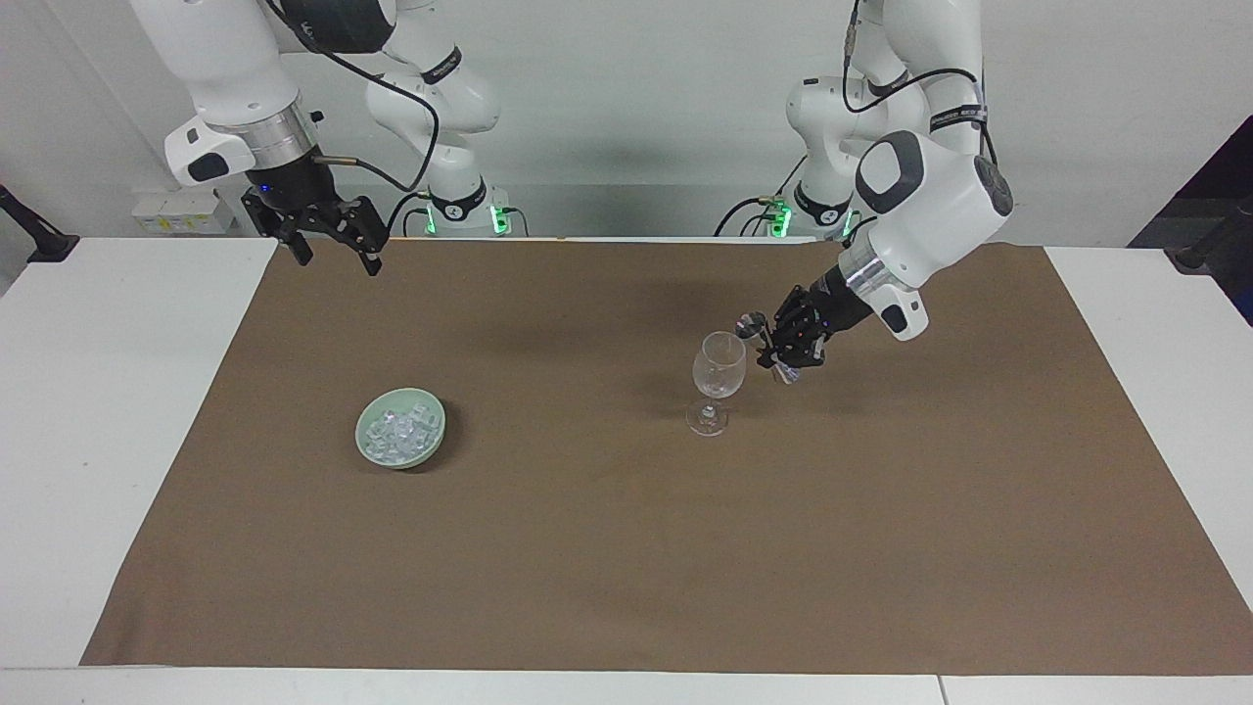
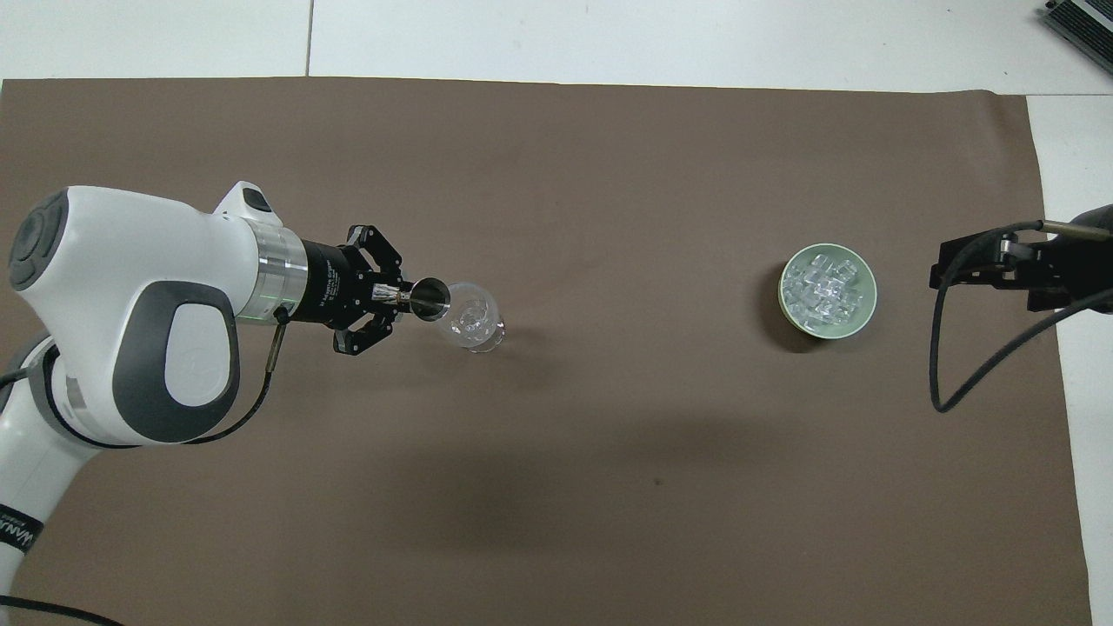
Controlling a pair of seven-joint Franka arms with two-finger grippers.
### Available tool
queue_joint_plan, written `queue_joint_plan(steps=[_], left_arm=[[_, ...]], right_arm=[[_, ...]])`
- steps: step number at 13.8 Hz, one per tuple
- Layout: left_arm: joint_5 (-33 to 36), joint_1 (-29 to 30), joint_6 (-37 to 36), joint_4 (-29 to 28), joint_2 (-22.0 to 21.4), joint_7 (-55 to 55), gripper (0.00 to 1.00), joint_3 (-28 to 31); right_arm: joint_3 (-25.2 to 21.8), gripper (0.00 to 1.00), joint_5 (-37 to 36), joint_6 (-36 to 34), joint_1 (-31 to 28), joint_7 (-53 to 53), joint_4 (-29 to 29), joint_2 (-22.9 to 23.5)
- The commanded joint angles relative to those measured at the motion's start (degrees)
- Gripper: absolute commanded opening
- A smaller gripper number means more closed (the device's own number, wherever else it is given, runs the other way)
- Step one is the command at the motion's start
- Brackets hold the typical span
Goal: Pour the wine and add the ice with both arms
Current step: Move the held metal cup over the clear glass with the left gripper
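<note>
One wine glass [image 1: 719,377]. One small metal cup [image 2: 429,297]. One green bowl [image 1: 400,429]. Ice [image 2: 824,291]: many cubes, too crowded to count. One brown mat [image 1: 607,548]. Two arms, two grippers [image 1: 780,338] [image 1: 331,243].

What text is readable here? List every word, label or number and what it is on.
"WAN", cut off by the picture's edge: black band on the white left arm.
White lettering on the body of the left gripper, which holds a small steel cup: too small to read.
Nothing else legible.
</note>
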Motion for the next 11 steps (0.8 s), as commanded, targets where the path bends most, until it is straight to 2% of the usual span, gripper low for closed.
queue_joint_plan(steps=[1, 11], left_arm=[[1.81, -1.64, 0.91, -0.39, -1.17, -2.08, 0.00, 0.80], [11.47, -4.71, 0.83, 1.55, -0.55, -7.71, 0.00, 0.71]], right_arm=[[0.26, 1.00, 1.29, 0.48, -0.68, -1.21, 0.41, 0.28], [0.26, 1.00, 1.29, 0.48, -0.68, -1.13, 0.41, 0.28]])
